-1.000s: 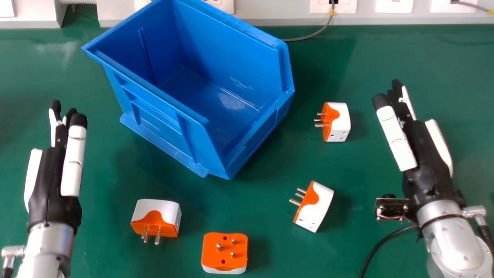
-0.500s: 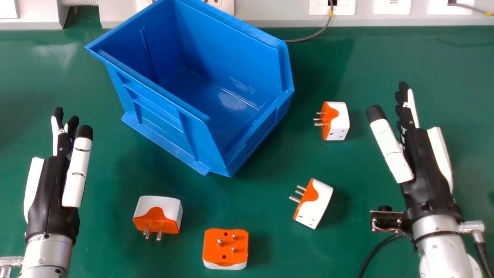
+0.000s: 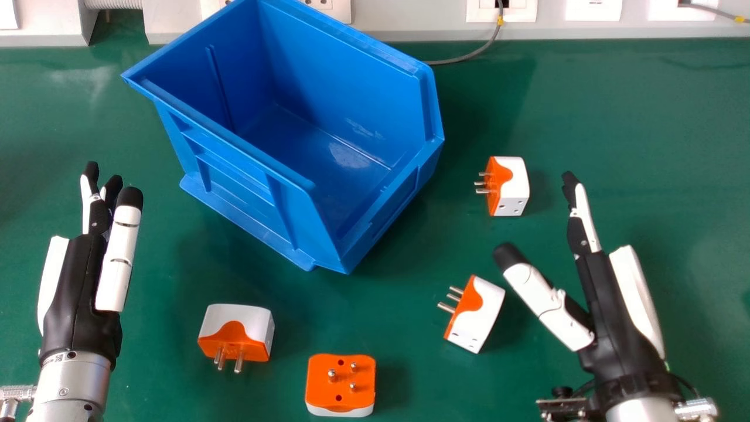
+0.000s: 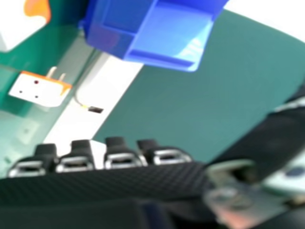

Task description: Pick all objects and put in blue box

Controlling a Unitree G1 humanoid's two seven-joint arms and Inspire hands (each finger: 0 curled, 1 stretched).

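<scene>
At the left of the head view, the left hand has straight fingers and a straight thumb, and holds nothing. To its right, on the green table, sits the first plug, white and orange, its pins pointing toward the robot. Beyond it stands the blue box, upright and set at an angle, its open top showing the inside. Next comes the second plug, nearer the robot than the box, orange side and pins up. Farther right is the third plug, tilted askew, pins toward the left; past it and farther from the robot lies the fourth plug, to the right of the box, pins also to the left. All four are on the table, outside the box. Rightmost is the right hand, open and holding nothing: its fingers are extended, and its thumb is spread out to the left, the tip near the third plug but apart from it. In the right hand view, the box and two plugs show beyond the fingertips.
</scene>
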